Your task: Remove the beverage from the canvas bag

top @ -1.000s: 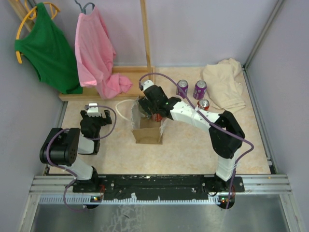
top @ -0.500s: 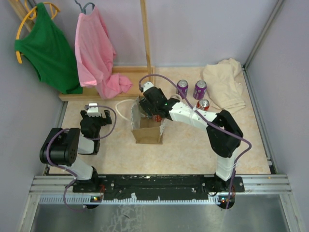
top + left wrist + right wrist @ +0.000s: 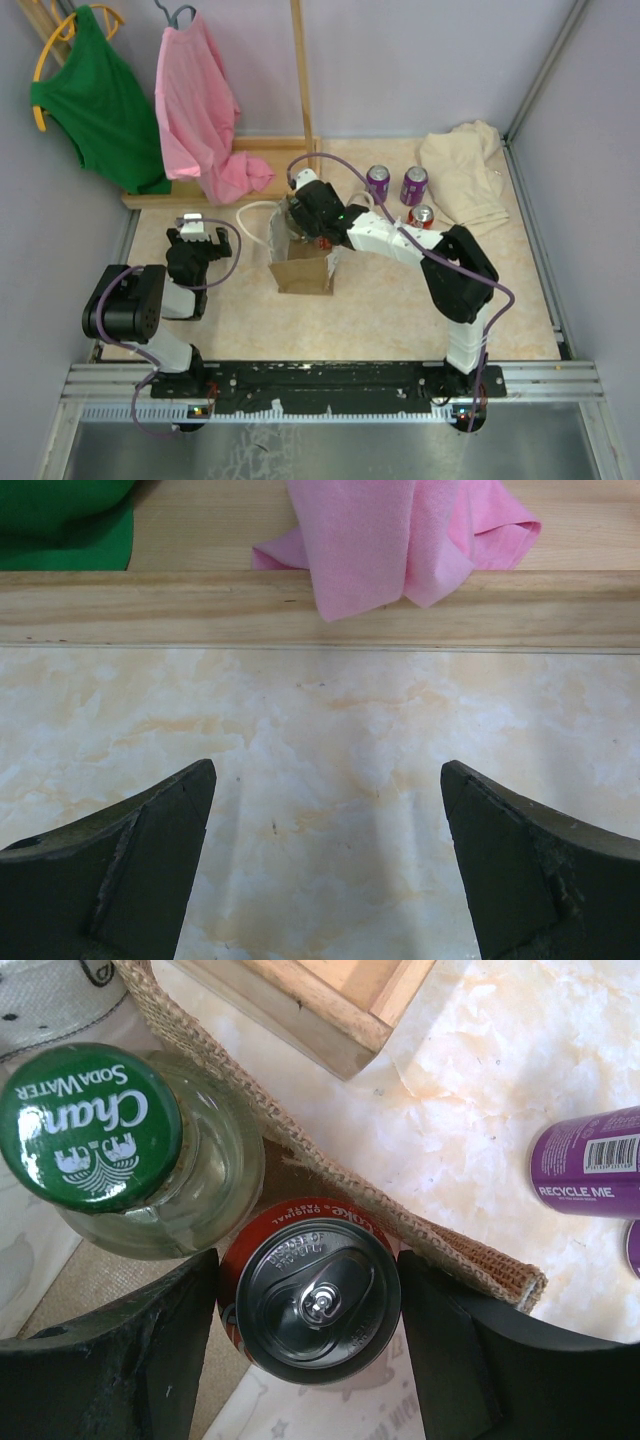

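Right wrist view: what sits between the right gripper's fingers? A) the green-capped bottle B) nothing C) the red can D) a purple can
C: the fingers of the right gripper touch both sides of the red can; the green-capped bottle stands beside it.

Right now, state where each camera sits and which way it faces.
Top external: above and behind, looking down at the table; left arm, right arm show.
Left wrist: low, facing the wooden rail and pink cloth; open left gripper shows.
Right wrist: looking down into the canvas bag; right gripper closed on the red can.
Shared: pink cloth, top and left wrist.
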{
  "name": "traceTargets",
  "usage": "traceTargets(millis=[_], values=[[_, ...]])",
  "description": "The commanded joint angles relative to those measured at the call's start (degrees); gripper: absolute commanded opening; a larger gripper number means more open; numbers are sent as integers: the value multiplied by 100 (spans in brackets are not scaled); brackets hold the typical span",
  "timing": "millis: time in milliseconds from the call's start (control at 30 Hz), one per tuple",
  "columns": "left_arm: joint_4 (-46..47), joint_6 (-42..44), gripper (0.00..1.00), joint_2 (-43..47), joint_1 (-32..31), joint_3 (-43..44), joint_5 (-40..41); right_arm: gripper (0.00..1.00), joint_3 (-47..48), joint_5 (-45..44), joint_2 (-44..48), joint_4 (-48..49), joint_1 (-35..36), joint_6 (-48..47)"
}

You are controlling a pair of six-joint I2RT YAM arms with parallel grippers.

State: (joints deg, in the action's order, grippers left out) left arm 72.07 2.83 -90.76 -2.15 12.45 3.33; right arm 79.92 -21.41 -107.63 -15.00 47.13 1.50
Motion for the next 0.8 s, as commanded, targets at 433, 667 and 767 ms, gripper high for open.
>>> traceTargets(millis=[433,667,767], values=[[237,22,100,-40,-20,74,-70,0,-516,-92,236,320,6,-228],[237,16,100,-39,-21,74,-70,0,-328,14,604,461,6,-475],[237,17,100,-38,-22,74,-70,0,-178,33,783,509,11,-552]])
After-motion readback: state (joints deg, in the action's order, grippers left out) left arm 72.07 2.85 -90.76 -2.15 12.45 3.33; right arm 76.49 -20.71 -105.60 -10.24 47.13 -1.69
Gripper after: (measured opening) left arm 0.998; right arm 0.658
